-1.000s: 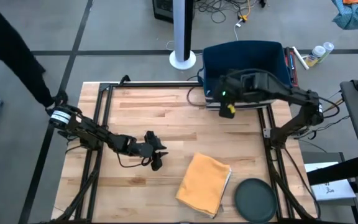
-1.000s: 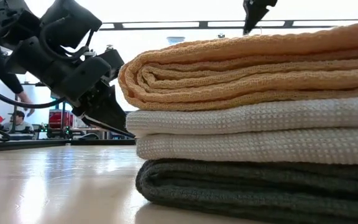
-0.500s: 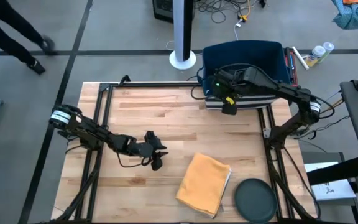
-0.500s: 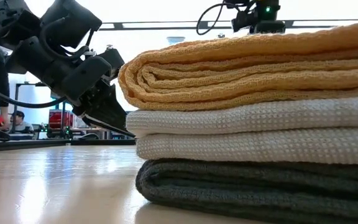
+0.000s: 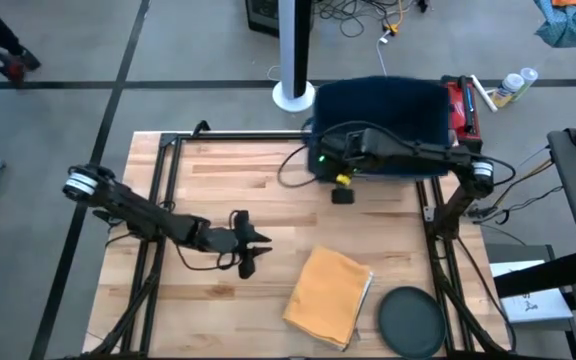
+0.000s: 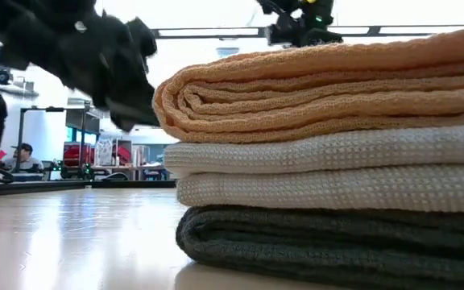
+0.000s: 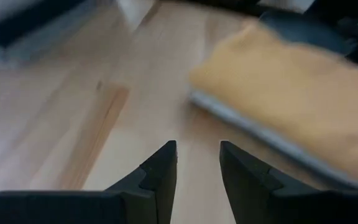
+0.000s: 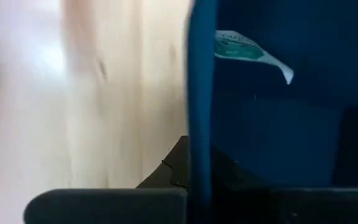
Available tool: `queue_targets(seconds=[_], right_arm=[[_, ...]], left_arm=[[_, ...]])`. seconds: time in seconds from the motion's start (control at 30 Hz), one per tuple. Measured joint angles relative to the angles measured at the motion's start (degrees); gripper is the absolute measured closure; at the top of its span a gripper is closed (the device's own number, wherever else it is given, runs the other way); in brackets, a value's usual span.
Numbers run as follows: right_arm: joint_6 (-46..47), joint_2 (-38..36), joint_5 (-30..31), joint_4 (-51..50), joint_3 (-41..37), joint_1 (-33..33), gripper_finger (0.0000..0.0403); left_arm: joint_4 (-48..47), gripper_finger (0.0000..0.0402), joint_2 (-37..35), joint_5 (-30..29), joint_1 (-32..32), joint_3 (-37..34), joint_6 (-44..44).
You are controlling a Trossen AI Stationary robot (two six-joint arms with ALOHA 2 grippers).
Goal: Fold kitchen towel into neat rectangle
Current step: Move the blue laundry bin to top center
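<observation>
Towels, folded and stacked at 5 o'clock on the table (image 5: 268, 180): orange towel (image 5: 329, 294) on top, white (image 6: 329, 173) beneath, grey (image 6: 329, 250) at the bottom. Dark round disc (image 5: 413, 320) just beside the stack, toward 4 o'clock. Left gripper (image 5: 247, 245) at 9 o'clock of centre, near the stack but apart from it, fingers (image 7: 160, 177) narrowly parted, empty. Right gripper (image 5: 342, 190) at 1 o'clock, by the blue bin (image 5: 388, 110); fingers shut.
</observation>
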Motion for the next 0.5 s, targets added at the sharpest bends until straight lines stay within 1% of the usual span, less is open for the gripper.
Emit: queue_targets(seconds=[0.1, 0.23, 0.3, 0.37, 0.5], right_arm=[[-3.55, 1.45, -2.11, 2.35, 5.17, 2.24, 0.0399], [-6.30, 4.64, -5.70, 3.44, 11.55, 2.35, 0.0399], [-5.88, 6.35, -7.57, 4.28, 14.35, 1.92, 0.0400], [-5.64, 8.53, -7.30, 4.35, 16.90, 1.76, 0.0400], [-0.54, 14.23, -7.55, 6.29, 20.27, 1.31, 0.0396]], left_arm=[[-1.19, 0.0287, -6.39, 0.03, -0.89, -0.04, 4.45], [-5.36, 0.0287, -15.97, -1.30, -1.01, -0.04, 9.76], [-6.89, 0.0287, -20.26, -3.01, -0.99, -0.04, 12.17], [-8.05, 0.0287, -23.98, -4.43, -0.96, -0.04, 15.25], [-7.87, 0.0287, -28.66, -5.16, -0.96, -0.07, 19.62]])
